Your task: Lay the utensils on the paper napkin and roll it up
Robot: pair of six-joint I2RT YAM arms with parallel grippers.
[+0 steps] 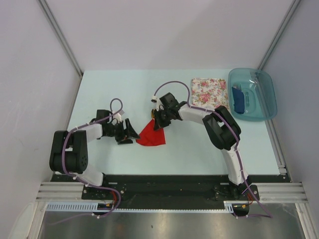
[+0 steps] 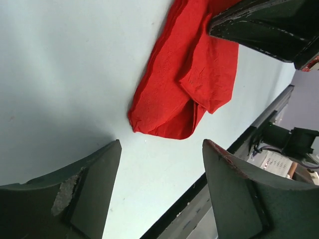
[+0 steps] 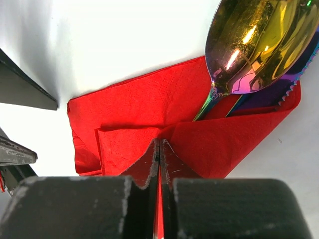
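Nearest to the arm bases, the left tool [image 1: 127, 132] sits low over the desk [image 1: 99, 89], just to the left of the paper napkin [image 1: 151, 135]. Its two fingers [image 2: 92, 196] are spread wide, and nothing is between them. It does not touch the red paper. A strip of bare desk lies between them.

The paper napkin is folded over into a loose, bunched wedge. It lies near the middle of the desk. The right tool [image 1: 158, 121] comes down on its far edge. Its fingers [image 3: 147, 167] are pressed together and pinch a folded flap of the red paper. A thin red line shows in the gap between them.

The utensils [image 3: 249, 74] lie tucked inside the fold, with their heads sticking out at one corner. The spoon [image 3: 259, 40] has a shiny gold bowl. A purple blade with little teeth [image 3: 269, 94] lies under it.

Farther back on the right are a flower napkin [image 1: 209, 92] and a blue-green tray [image 1: 266, 107]. The tray has cutlery wrapped in a blue napkin [image 1: 239, 99] in it.
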